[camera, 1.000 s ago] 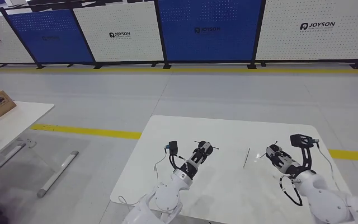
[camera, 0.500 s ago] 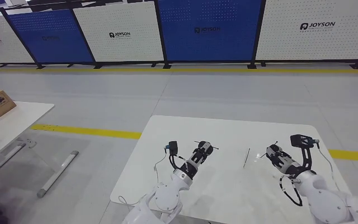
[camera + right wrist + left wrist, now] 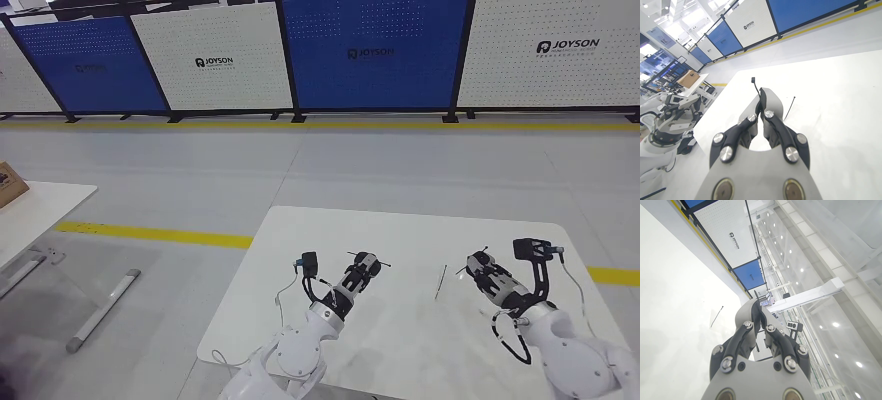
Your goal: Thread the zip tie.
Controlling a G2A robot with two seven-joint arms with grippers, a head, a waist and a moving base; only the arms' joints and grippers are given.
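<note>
right end effector [image 3: 760, 94] pinches a zip tie [image 3: 753, 79], head poking beyond its tips; left end effector [image 3: 758, 306] is pressed on a black strip [image 3: 755, 293]. bring them together slowly, tail square to the head's slot, i'd say.

Smooth matt white table [image 3: 400, 235], thin black plastic zip tie [image 3: 440, 283]

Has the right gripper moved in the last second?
Yes: the right gripper has shifted closer to the loose black zip tie lying on the white table.
</note>
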